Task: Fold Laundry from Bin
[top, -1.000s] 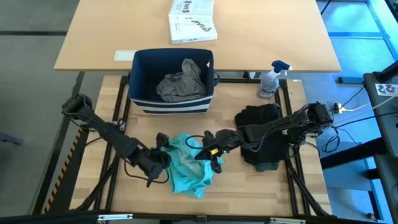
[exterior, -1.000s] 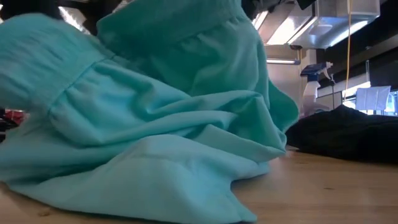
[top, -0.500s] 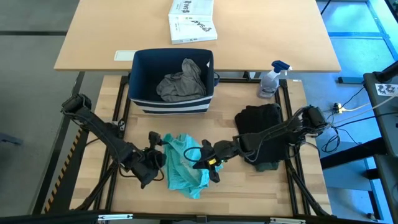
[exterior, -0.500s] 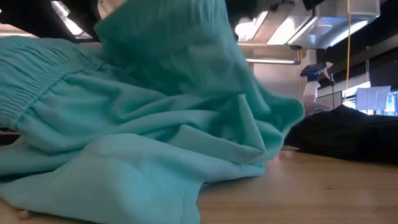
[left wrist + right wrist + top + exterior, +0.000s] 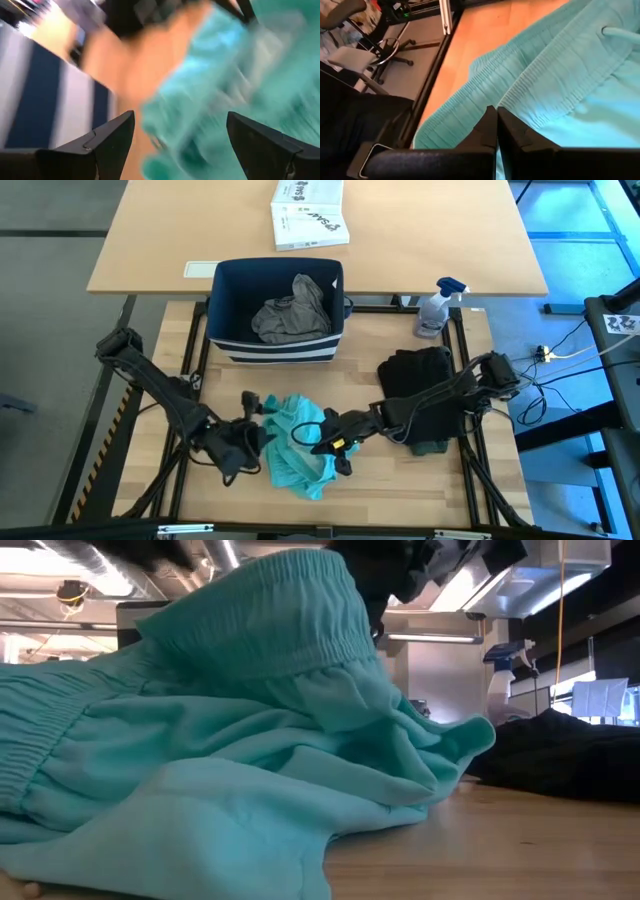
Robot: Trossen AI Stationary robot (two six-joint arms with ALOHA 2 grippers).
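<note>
The teal piece [image 5: 300, 448] lies crumpled on the table's near middle, between the grippers. The right gripper [image 5: 330, 442], fingers closed, pinches its ribbed waistband; the left gripper [image 5: 256, 430] gapes beside it. The grey T-shirt [image 5: 292, 310] sits in the bin [image 5: 222, 330]. No writing is readable

you see the left gripper [image 5: 177, 145] with its two dark fingers [image 5: 107, 142] spread wide, blurred teal cloth [image 5: 240, 90] ahead on the wooden table [image 5: 135, 65], the striped navy bin [image 5: 35, 95] beside.
</note>
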